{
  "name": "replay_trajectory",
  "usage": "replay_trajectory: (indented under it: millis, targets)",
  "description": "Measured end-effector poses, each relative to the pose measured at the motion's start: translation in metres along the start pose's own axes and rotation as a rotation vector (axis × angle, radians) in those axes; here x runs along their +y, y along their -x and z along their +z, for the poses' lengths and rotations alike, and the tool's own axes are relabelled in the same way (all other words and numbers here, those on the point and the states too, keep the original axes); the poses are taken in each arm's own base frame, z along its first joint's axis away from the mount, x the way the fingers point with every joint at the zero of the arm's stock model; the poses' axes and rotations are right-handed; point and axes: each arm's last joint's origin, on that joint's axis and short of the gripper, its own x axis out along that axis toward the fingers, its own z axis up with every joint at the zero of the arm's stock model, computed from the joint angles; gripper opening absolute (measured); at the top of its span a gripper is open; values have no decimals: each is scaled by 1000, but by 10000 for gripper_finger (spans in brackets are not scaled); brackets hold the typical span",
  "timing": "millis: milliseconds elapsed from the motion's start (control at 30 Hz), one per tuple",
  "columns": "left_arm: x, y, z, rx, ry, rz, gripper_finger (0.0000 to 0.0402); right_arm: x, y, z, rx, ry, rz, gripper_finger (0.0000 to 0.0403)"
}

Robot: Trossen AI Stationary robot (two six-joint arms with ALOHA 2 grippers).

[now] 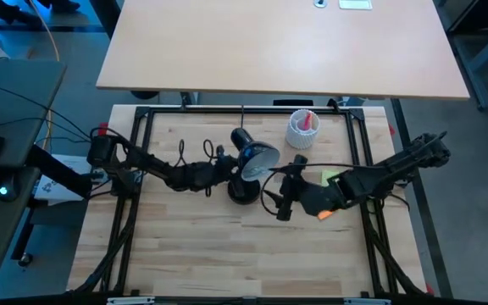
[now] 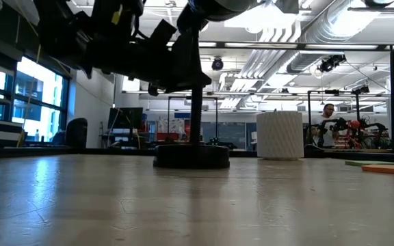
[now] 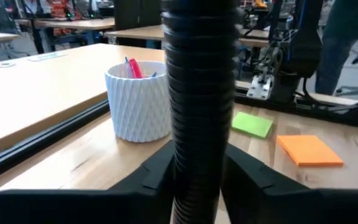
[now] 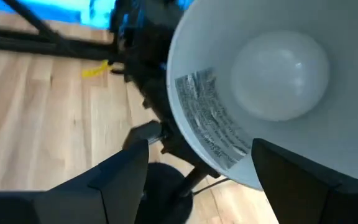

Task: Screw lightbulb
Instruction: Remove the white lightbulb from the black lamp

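Observation:
A black desk lamp (image 1: 246, 174) stands on its round base (image 2: 191, 156) at the table's middle. Its shade (image 4: 229, 124) is white inside and faces my right gripper. The white lightbulb (image 4: 281, 74) sits deep in the shade; its screw base is hidden. My left gripper (image 1: 225, 169) is shut on the lamp's ribbed neck (image 3: 197, 93). My right gripper (image 1: 280, 197) is open and empty just right of the shade. In its wrist view (image 4: 204, 177) its fingers stand apart in front of the shade's rim. My left gripper pinches the lamp's ribbed black neck (image 3: 199, 155) between its two fingers (image 3: 157, 174), one on each side. The fingers come level from the table's left and lie across the upright neck. The lamp stands on its base on the table.
A white ribbed cup (image 1: 303, 127) with a red item stands at the back, right of the lamp. A green note (image 1: 332, 178) and an orange note (image 1: 324, 214) lie under my right arm. A second table (image 1: 278, 42) lies beyond the far edge.

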Motion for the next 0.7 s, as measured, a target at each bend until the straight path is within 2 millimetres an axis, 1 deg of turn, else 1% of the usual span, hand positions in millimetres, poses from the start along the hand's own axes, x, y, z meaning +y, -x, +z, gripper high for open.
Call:
replay_trajectory:
  millis: [167,267,367,467,600,700]
  targets:
    - [-8,5,-2,5,-37,45,143,2,21,3,-73,-163,-189,283]
    - [-10,7,-4,18,-50,63,166,4,25,3,-94,-238,-217,283]
    - [-12,10,-3,46,-68,47,188,9,21,2,-70,-196,-157,283]
    - [-15,17,0,93,-98,39,208,14,15,-1,-49,-114,-148,283]
    - [-15,34,9,197,-132,31,225,15,10,2,-60,9,-158,283]
    - [-10,50,18,276,-149,79,229,15,6,6,-78,101,-160,283]
